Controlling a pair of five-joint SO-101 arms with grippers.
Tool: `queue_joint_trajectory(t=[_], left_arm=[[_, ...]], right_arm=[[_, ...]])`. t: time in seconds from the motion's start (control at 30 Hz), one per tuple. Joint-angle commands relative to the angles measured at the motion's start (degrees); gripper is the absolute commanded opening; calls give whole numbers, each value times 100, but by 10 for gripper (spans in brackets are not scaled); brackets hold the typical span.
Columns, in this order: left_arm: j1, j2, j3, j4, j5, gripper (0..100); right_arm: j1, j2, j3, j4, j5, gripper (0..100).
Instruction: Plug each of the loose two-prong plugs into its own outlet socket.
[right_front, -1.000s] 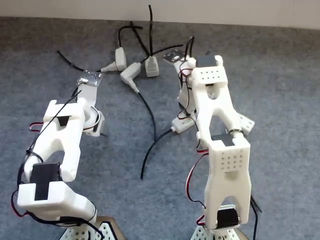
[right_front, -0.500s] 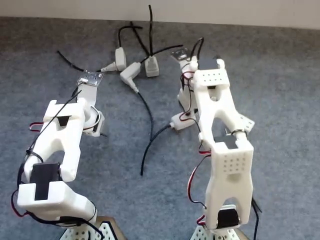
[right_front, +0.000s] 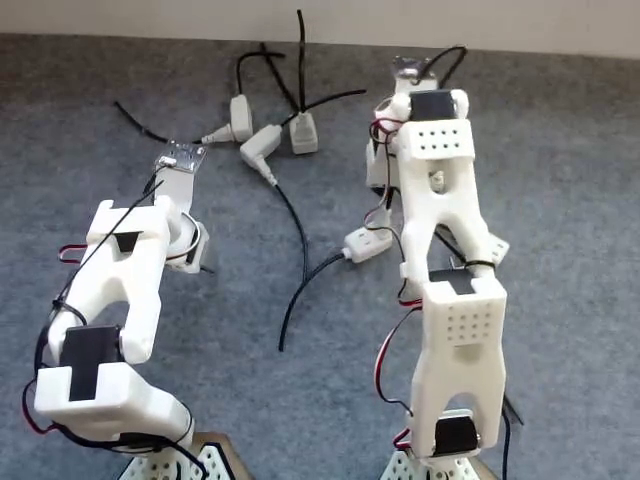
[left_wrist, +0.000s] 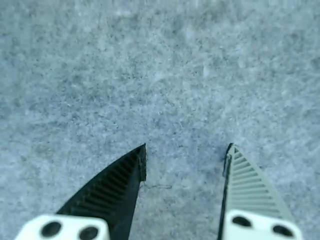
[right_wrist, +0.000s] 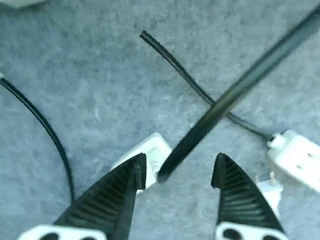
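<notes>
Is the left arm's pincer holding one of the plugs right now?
No, the left pincer stands open over the grey carpet, with nothing between its fingers.

place: indoor robotics test setup | evidence: grey carpet (right_front: 570, 150), pale wall (right_front: 500, 20), two white printed arms (right_front: 130, 270)

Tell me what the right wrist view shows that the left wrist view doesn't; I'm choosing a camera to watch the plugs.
Right wrist alone: a thick black cord ending between the fingers of the right gripper, a white block beside one finger, and a two-prong plug. Left wrist alone: the left gripper, one finger black, one pale. Both: grey carpet and open fingers.
</notes>
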Motion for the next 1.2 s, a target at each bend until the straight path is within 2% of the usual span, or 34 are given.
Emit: queue_joint_trajectory(t=[0.0, 0.1, 0.2, 0.33, 0.63, 0.87, 1.0, 1.17], left_arm=[[-4, -268, -13, -44, 18, 259], [-4, -268, -4, -44, 18, 259], [-4, -268, -4, -44, 18, 259], [-4, -268, -4, -44, 18, 259], [4, -259, -4, -53, 18, 259], [13, -259, -4, -53, 18, 259], [13, -259, -4, -53, 18, 259], [13, -259, -4, -53, 18, 259]], right_arm=[[-321, -523, -251, 242, -1099, 241], [-567, -523, -75, 242, -2075, 289], [-796, -523, 154, 242, -2910, 293], [-1068, -488, 435, 242, -3464, 293], [-664, -462, 1147, -92, -3499, 293], [-558, -470, 2290, -1429, -3446, 293], [-374, -470, 2501, -1771, -3429, 292], [-251, -470, 2510, -2000, -2866, 213]])
